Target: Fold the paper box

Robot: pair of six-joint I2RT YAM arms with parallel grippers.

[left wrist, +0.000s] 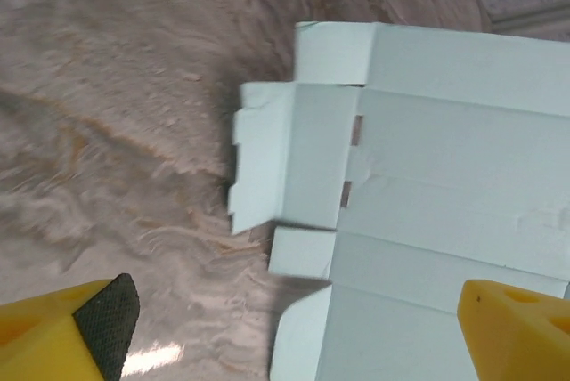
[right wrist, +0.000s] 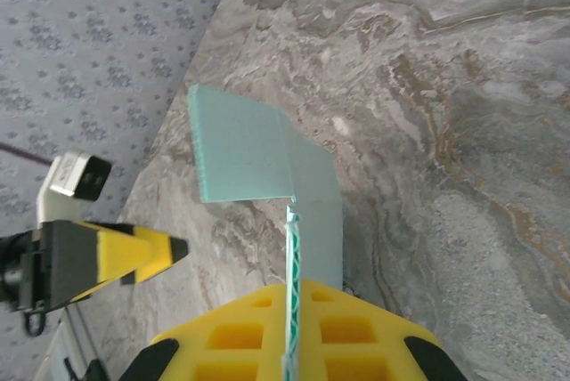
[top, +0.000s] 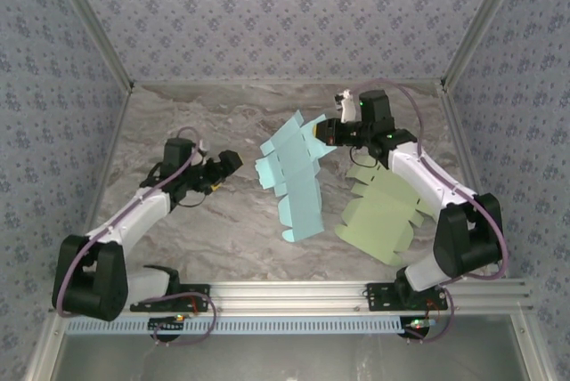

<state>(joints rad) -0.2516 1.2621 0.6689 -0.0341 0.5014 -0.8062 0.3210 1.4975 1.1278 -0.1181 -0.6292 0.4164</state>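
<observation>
Pale blue die-cut paper box blank point(top: 294, 181), unfolded, raised at a tilt near the centre of the grey marble-patterned table point(top: 223, 114); whether its lowest corner touches the surface cannot be told. The right gripper point(top: 334, 132) pinches the blank at its one o'clock edge. In the right wrist view its yellow fingers point(right wrist: 232, 336) are shut flat on the thin sheet point(right wrist: 249, 154).

The left gripper point(top: 227, 166) stands at nine o'clock of the blank, near it but apart, jaws spread wide and empty. Its wrist view frames the side flaps point(left wrist: 445, 176) between black-padded fingertips point(left wrist: 98, 319). A pale green die-cut paper sheet point(top: 378, 216) lies flat at four o'clock, partly under the right forearm.

Step, as judged: early, with the blank presented for a first fold and no panel yet raised into a wall. The next move probably calls for the left gripper to advance toward three o'clock, take a flap at a score line, and bend it against the right-hand hold.

Pose: left arm low, elbow bent, reaching toward two o'clock. Right arm extends toward eleven o'clock, wrist turned to nine.
</observation>
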